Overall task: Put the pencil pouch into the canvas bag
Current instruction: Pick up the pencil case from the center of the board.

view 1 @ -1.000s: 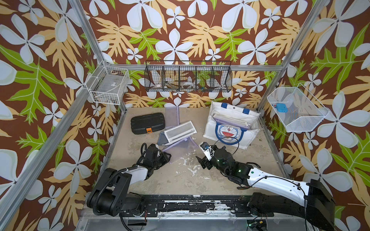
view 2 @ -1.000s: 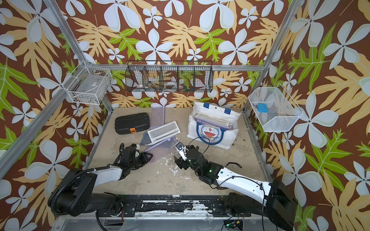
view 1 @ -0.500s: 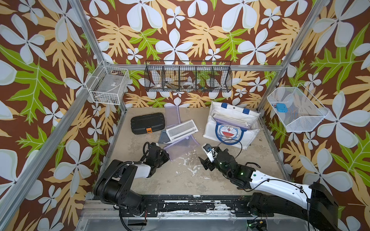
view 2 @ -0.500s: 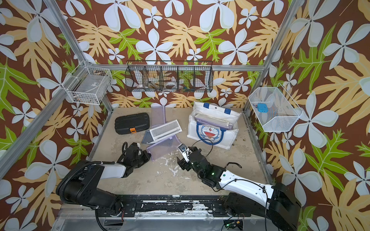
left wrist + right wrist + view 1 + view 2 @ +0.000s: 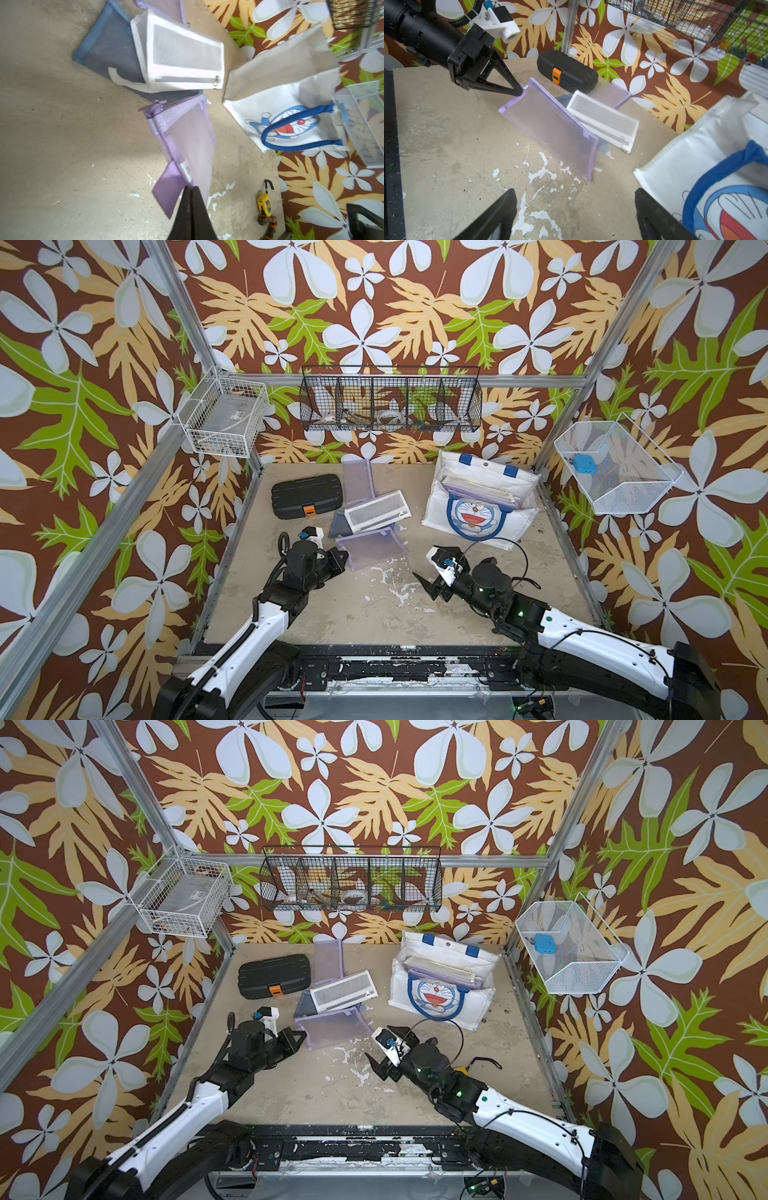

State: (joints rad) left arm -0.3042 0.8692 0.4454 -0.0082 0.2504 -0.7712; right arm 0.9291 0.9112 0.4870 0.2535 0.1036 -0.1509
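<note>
The pencil pouch point(image 5: 370, 547) point(image 5: 336, 1027) is a purple mesh one near the table's middle. My left gripper point(image 5: 344, 556) point(image 5: 302, 1038) point(image 5: 192, 188) point(image 5: 520, 92) is shut on its near left corner. That corner is raised, and the pouch point(image 5: 187, 133) point(image 5: 550, 122) slopes down to the table. The white canvas bag point(image 5: 440, 510) point(image 5: 403, 994) point(image 5: 270, 116) point(image 5: 685, 166) with blue handles and a cartoon face lies at the back right, its mouth open with flat pouches inside. My right gripper point(image 5: 432, 568) point(image 5: 384, 1046) point(image 5: 575, 207) hangs open and empty over bare table between pouch and bag.
A white mesh pouch point(image 5: 378, 512) point(image 5: 604, 118), a blue-grey pouch point(image 5: 104, 47) under it and another purple pouch point(image 5: 359, 481) lie behind the held one. A black case point(image 5: 307, 495) point(image 5: 566, 71) sits at the back left. A yellow tape measure point(image 5: 264, 204) lies by the right arm.
My left gripper has closed on the purple pouch's corner and raised it a little. The right gripper has stayed open and barely shifted.
</note>
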